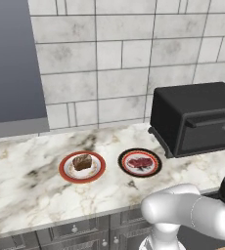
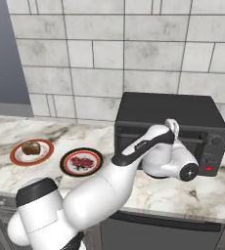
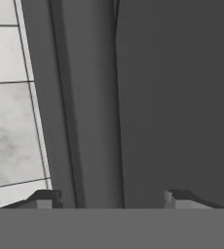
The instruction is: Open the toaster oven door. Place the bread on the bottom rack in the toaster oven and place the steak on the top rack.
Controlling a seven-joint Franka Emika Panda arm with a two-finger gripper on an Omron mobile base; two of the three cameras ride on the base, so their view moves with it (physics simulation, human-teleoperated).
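Nearest is the marble counter [image 1: 26,180], with drawers under its front edge. On it sit two plates, just left of the oven. The red plate [image 1: 82,167] on the left holds the bread [image 1: 82,161], a small brown chunk. Just right of it, the black plate [image 1: 140,162] holds the steak [image 1: 141,162], a flat red slab. Nothing is touching either one.

Farther back and to the right stands the toaster oven [image 2: 170,128], a big black box against the tiled wall [image 1: 109,58]. The toaster oven door [image 1: 205,132] looks closed. So the racks inside are hidden.

The gripper [image 3: 112,198] is up at the door, by its bar handle [image 2: 153,134]. In the hand view the two finger tips [image 3: 41,199] stand apart, with the dark handle running between them. They look spread and not yet pinching it. I cannot tell if they touch it.

What could go wrong? The fingers may close a bit off the bar and slip when the arm pulls. Then the door would stay closed. A hard pull might drag the whole oven along the counter instead. If the door swings down fast, it could bump the arm.
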